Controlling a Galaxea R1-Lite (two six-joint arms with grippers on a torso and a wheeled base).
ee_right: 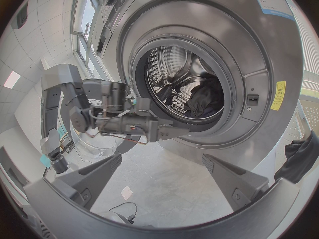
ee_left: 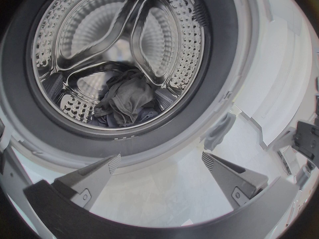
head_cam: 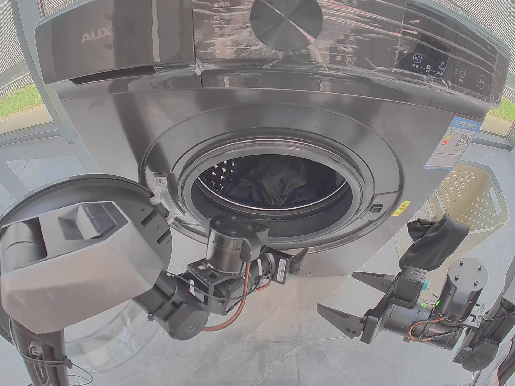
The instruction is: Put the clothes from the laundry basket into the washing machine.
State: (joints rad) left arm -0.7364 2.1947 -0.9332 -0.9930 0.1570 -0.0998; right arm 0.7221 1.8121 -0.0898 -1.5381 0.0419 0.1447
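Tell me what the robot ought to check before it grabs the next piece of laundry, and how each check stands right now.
1. Door open: ok, it is swung aside to the left.
2. Drum mouth free: ok, the clothes lie inside and nothing hangs over the rim.
3. Left fingers open and empty: ok.
4. Right fingers open and empty: ok.
5. Something left to fetch: ok, a dark garment hangs over the basket on the robot's right.
6. More clothes deeper in the basket: cannot tell.
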